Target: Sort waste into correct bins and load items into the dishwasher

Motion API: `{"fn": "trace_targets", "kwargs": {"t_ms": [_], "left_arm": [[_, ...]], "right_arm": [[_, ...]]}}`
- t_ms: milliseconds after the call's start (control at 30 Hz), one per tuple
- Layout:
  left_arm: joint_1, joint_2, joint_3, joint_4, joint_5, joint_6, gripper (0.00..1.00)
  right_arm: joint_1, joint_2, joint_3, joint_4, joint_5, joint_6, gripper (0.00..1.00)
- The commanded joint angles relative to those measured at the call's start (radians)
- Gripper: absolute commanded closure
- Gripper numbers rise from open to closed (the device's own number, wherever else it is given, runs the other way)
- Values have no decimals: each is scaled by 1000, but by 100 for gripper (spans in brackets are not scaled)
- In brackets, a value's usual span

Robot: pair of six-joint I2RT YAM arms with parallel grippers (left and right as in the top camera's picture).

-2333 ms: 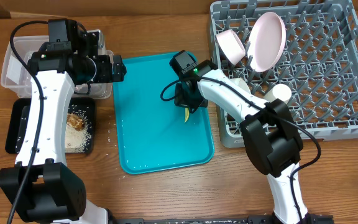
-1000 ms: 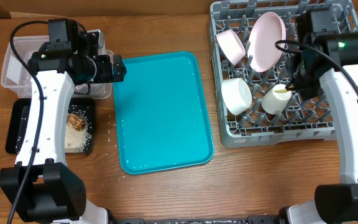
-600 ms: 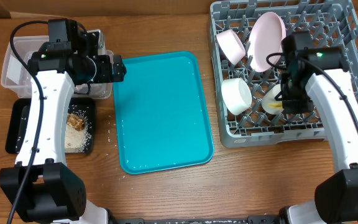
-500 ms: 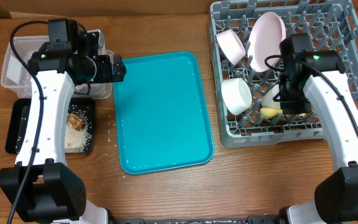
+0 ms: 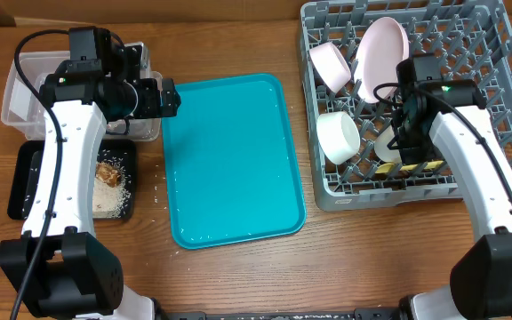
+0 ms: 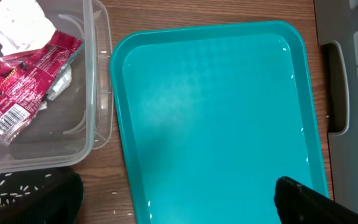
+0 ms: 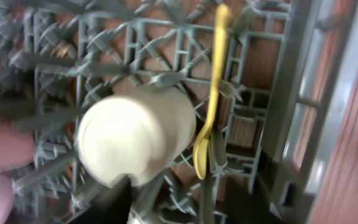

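My left end effector (image 5: 164,96) hangs with its fingers wide apart at the clear tub's (image 6: 98,93) right edge, and the tub holds the red wrapper (image 6: 17,81). My right end effector (image 7: 179,200) is over the grey rack (image 5: 487,80) with its fingers apart. The yellow spoon (image 7: 211,93) lies on the lattice beside the white cup (image 7: 132,140).

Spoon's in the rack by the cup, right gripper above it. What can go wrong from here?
1. The yellow spoon is thin and lies across the open lattice of the dish rack; it may slip through a gap or tip between pegs.
2. The right gripper, jaws apart, hangs low over the spoon and the white cup; on the way out a finger might snag the spoon or knock the cup.
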Motion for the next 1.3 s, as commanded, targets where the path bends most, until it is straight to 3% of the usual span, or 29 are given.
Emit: {"fn": "trace_targets", "kwargs": {"t_ms": [0,67,233,500,767,867,1067,1267], "left_arm": [[0,-7,21,-2,-2,11,0],[0,-7,21,-2,-2,11,0],[0,-7,21,-2,-2,11,0],[0,-7,21,-2,-2,11,0],[0,-7,21,-2,-2,11,0],[0,-7,20,-2,-2,11,0],[0,-7,21,-2,-2,11,0],[0,-7,21,-2,-2,11,0]], "right_arm": [[19,-129,89,1,-3,-282,12],[39,-203,122,2,-28,-430,0],[65,-389,169,-15,-165,-704,0],[65,-641,169,-74,-183,-717,0],[65,-755,166,-188,-50,-753,0],[77,-776,161,-178,-32,-840,0],[59,-853,27,33,-50,-1074,0],[-29,-1094,-381,420,-158,-1113,0]]}}
